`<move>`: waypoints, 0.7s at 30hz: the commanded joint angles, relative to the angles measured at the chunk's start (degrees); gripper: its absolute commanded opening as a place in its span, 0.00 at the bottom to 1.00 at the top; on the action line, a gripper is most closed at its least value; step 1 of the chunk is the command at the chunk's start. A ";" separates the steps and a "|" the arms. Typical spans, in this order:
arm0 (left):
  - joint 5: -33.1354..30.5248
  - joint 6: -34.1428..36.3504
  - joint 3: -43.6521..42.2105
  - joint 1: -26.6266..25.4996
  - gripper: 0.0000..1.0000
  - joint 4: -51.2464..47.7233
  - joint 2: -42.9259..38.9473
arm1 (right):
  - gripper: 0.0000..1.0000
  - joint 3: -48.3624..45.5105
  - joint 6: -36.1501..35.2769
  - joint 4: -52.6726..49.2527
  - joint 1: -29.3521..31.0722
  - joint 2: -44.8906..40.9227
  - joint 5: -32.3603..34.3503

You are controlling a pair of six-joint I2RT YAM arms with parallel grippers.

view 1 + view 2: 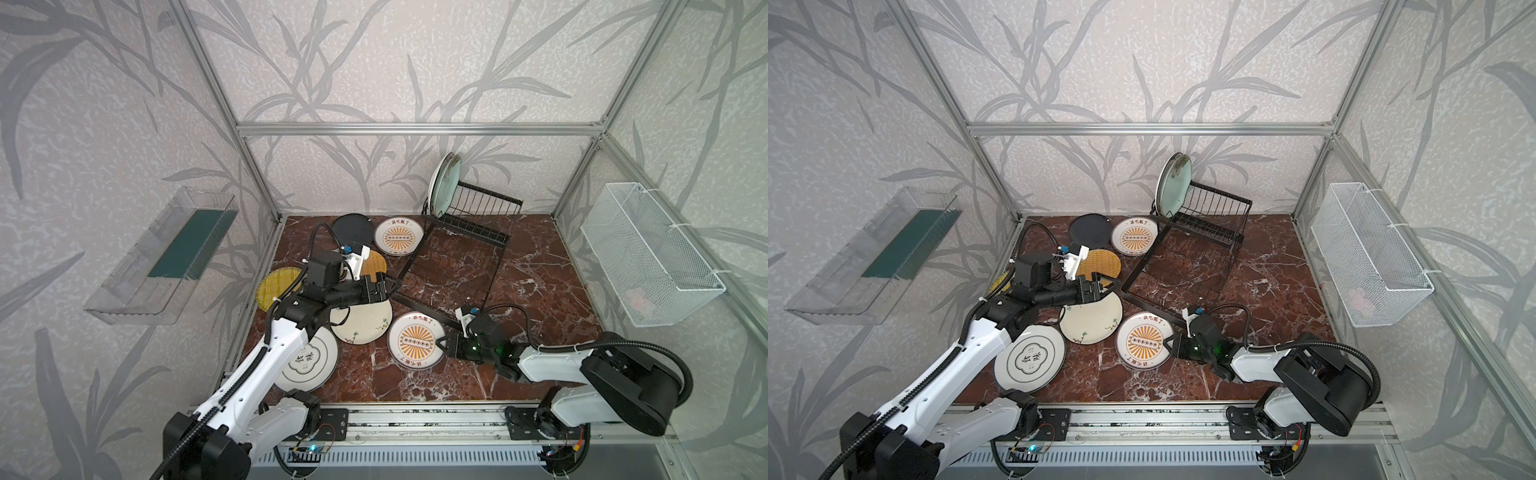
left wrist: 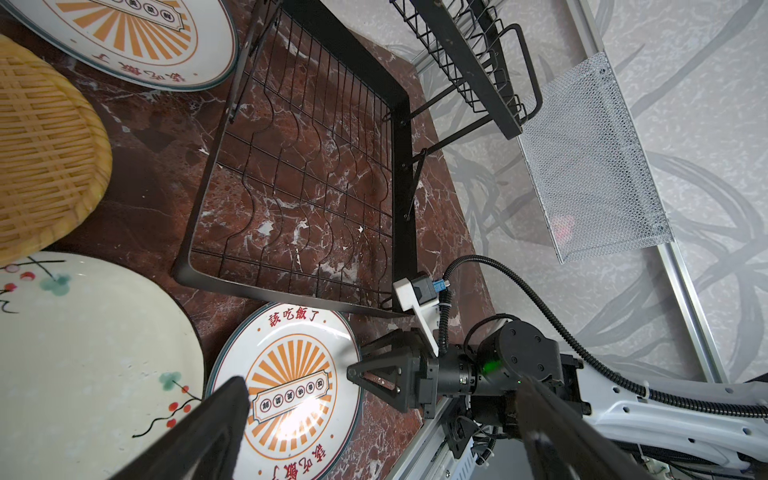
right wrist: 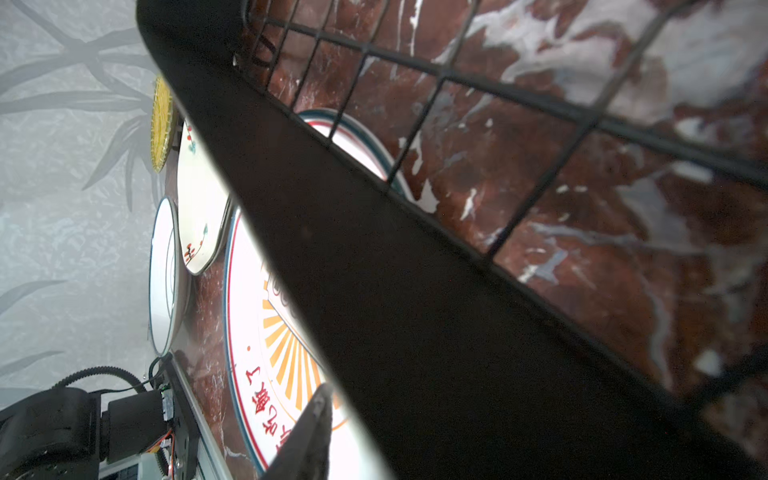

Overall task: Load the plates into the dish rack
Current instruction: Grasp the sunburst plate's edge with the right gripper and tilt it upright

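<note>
My right gripper is closing on the right rim of the near orange-sunburst plate, which lies flat by the near corner of the dish rack; one of its fingers rests on the plate's face. My left gripper hangs open and empty above the cream floral plate, beside the rack's flat tray. Two pale plates stand upright in the raised slots. Lying loose are black, sunburst, orange woven, yellow woven and dark-rimmed white plates.
A clear plastic bin hangs on the left wall and a white mesh basket on the right wall. An aluminium rail runs along the front edge. Bare marble lies right of the rack.
</note>
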 commanded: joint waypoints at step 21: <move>-5.58 0.55 -0.14 0.55 0.99 -2.42 -4.65 | 0.00 -3.07 5.14 -7.75 0.42 -8.31 2.89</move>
